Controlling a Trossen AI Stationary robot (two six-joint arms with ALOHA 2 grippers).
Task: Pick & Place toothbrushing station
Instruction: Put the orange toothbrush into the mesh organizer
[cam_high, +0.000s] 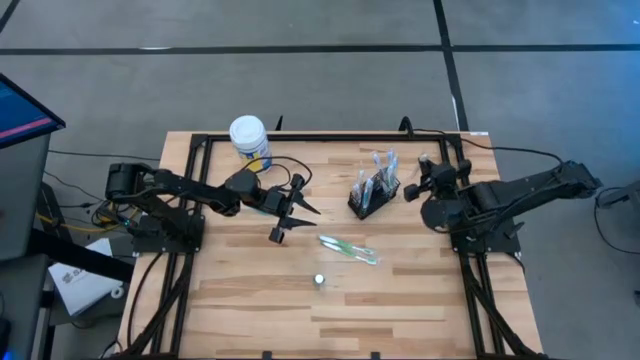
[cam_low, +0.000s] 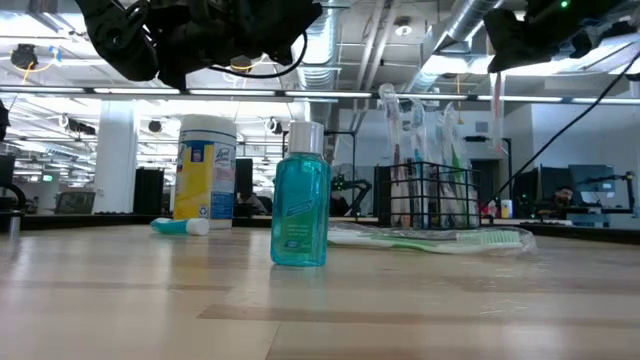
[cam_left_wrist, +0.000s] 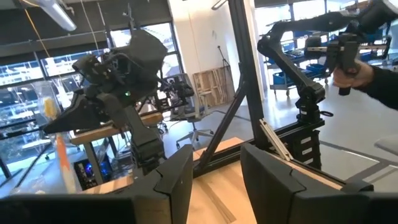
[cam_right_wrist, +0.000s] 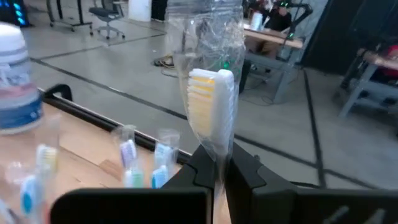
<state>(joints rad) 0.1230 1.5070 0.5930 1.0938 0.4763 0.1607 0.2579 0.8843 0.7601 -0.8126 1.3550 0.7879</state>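
Black wire mesh first: found the holder (cam_high: 372, 196) upright on the table (cam_high: 250, 310), toward its far right side, with several wrapped toothbrushes (cam_high: 384, 165) standing in it. Counted that part as done.

Found the right gripper (cam_right_wrist: 217, 167) just beside the holder, raised off the wood, clenched on one more wrapped toothbrush (cam_right_wrist: 210, 99) with a yellow-and-white head. Judged that brush to be bound for the holder, not yet in it.

Found the left gripper (cam_high: 293, 207) near the table's middle, fingers (cam_left_wrist: 171, 180) parted and holding nothing, well above the small teal tube (cam_high: 278, 235) lying flat on the wood. Was not touching it, only hanging above it. Took the tube for the likely next pick.

Saw green toothbrushes (cam_high: 349, 248) lying loose on the boards, in front of the holder and apart from it. Saw also a teal bottle (cam_low: 300, 195) upright, nearer the table's front edge, well apart from the holder. Left open whether meant for the station. Noted a white-lidded jar (cam_high: 249, 141) at the back edge behind the left arm, no part of the set.

Reckoned the job somewhat past halfway at best: held brush, loose green ones and tube all yet to reach the mesh.
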